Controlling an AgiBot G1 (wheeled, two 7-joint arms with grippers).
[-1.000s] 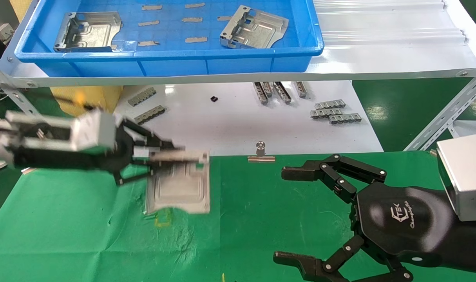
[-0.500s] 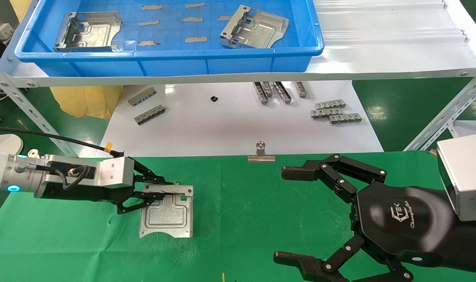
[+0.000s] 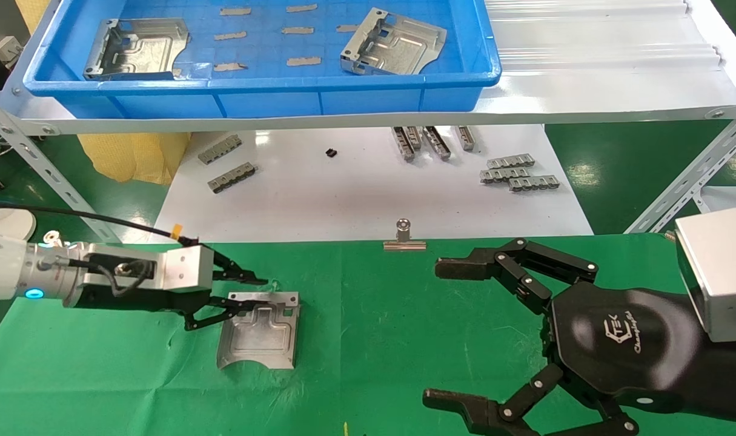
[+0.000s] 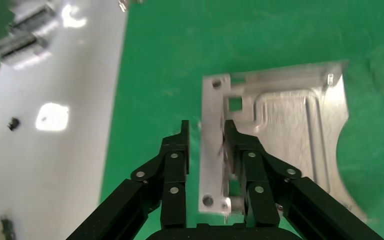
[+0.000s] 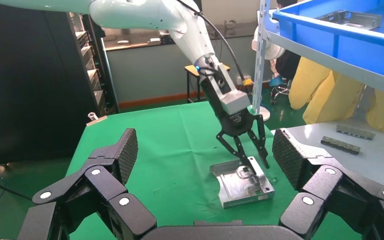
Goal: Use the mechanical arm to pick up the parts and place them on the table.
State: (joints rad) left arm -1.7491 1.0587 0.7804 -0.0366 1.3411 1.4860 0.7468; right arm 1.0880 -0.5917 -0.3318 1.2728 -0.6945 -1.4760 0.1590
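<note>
One silver part [image 3: 258, 330] lies flat on the green table [image 3: 374, 315], left of centre. My left gripper [image 3: 255, 292] is low over the part's far edge. Its fingers are open and straddle the raised flange with a gap on the outer side only, as the left wrist view shows [image 4: 206, 127] with the part [image 4: 280, 125] below. Two more parts [image 3: 137, 48] [image 3: 395, 42] lie in the blue tray [image 3: 258, 82] on the shelf. My right gripper [image 3: 437, 333] is open, empty and parked at the right. Its wrist view shows the part [image 5: 242, 187] and the left gripper [image 5: 260, 162].
A glossy white board [image 3: 355, 200] behind the table carries several grey toothed strips [image 3: 516, 172]. A silver binder clip [image 3: 404, 236] sits on the table's far edge. Slanted shelf struts [image 3: 689, 181] stand at the right and left.
My left gripper brought the part down onto the green cloth and opened its fingers. The part now rests on the table. The right arm has not moved.
</note>
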